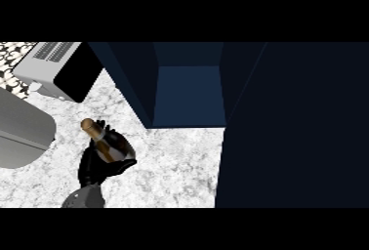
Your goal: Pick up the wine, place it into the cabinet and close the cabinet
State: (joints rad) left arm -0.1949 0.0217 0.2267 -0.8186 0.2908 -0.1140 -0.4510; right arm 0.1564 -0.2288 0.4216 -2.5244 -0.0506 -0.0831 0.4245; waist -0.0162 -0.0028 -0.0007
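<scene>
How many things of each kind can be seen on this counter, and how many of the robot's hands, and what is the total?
wine bottle, held in the hand: 1
dark blue cabinet, door open: 1
grey appliance with a black front: 1
grey rounded object at the left edge: 1
left hand: 1
Total: 5

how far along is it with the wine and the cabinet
Done: the left hand has its fingers curled round the wine bottle. In hand: the bottle is over the counter, left of the open cabinet and not yet inside. Left: put it in, then shut the door.
</scene>
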